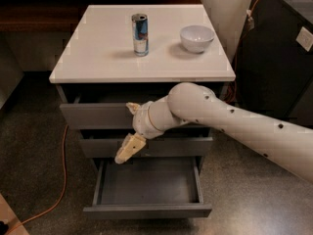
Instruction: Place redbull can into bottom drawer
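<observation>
White tabletop (98,58) carries the redbull can (140,34) and white bowl (196,37); bottom drawer (146,211) open, seemingly bare inside; my gripper (128,150) hangs above it, spread fully open.

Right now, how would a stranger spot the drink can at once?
Find the grey cabinet with the white top; the end effector hangs before its middle drawer. On that top, left of the white bowl, stands the redbull can: the only tall, slim, blue-and-silver thing there.
</observation>
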`<state>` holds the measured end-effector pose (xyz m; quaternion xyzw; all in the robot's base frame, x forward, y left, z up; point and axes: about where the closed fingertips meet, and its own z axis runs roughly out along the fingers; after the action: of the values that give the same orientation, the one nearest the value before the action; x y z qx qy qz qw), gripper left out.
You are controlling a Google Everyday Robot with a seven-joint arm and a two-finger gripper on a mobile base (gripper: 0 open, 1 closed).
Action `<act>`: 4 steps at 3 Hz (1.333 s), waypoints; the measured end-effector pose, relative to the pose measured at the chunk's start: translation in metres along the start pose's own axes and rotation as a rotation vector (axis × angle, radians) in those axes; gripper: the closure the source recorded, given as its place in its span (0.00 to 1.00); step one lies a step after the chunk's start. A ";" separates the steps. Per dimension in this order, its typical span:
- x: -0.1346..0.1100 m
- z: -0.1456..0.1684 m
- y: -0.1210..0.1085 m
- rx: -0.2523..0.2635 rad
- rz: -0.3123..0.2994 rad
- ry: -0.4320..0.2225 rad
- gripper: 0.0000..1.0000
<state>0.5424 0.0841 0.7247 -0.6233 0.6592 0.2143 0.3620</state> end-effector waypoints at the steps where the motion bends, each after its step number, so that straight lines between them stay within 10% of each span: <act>1: -0.024 -0.019 -0.020 -0.019 0.039 0.004 0.00; 4: -0.084 -0.095 -0.085 0.016 0.105 -0.046 0.00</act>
<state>0.6025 0.0594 0.8634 -0.5797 0.6843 0.2421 0.3702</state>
